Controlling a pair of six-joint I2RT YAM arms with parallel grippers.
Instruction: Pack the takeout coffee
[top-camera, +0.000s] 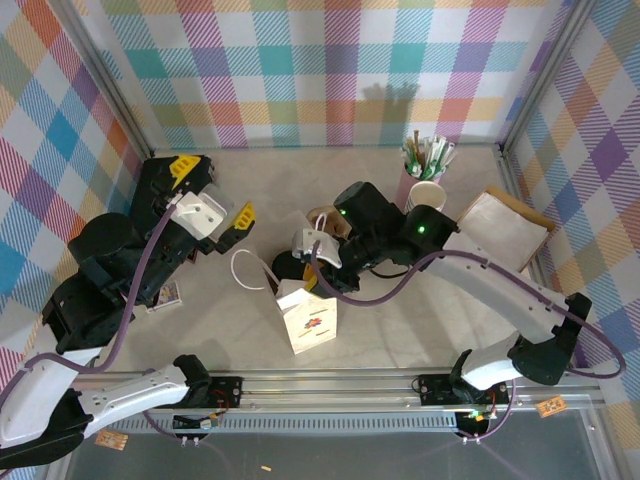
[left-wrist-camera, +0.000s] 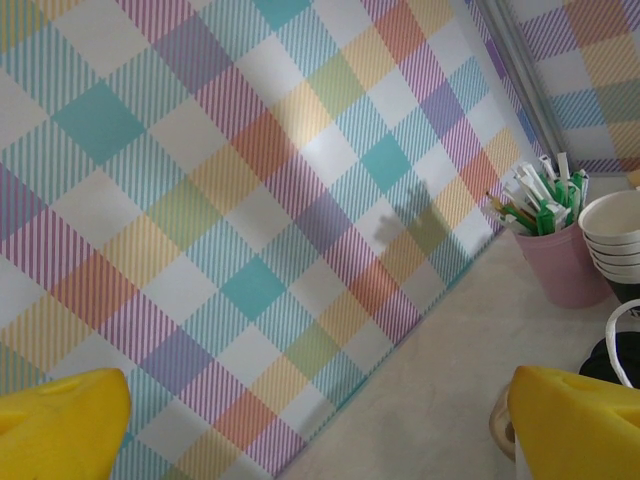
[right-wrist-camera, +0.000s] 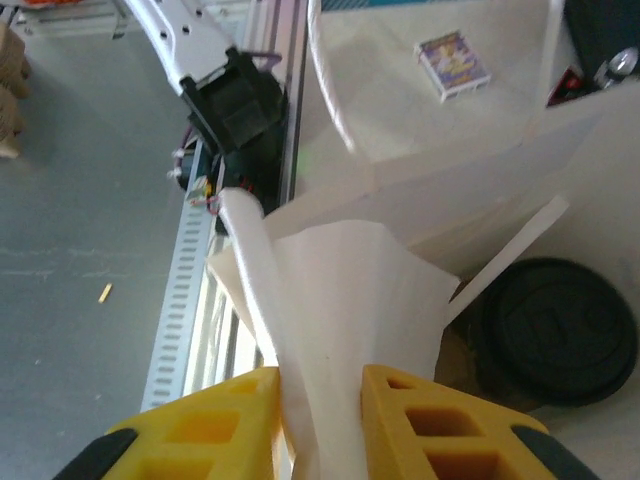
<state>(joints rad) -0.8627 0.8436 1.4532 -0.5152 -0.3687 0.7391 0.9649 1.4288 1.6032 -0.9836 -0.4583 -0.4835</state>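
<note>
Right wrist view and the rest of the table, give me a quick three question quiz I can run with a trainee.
1. True or false: the left gripper is pinching the white paper bag.
2. Pick one: what stands in the pink cup? A, thin wrapped sticks or straws; B, black lids; C, folded napkins.
3. In a few words: what is the right gripper closed on?

Key
1. False: its fingers stand wide apart, away from the bag.
2. A.
3. A white paper napkin.
</note>
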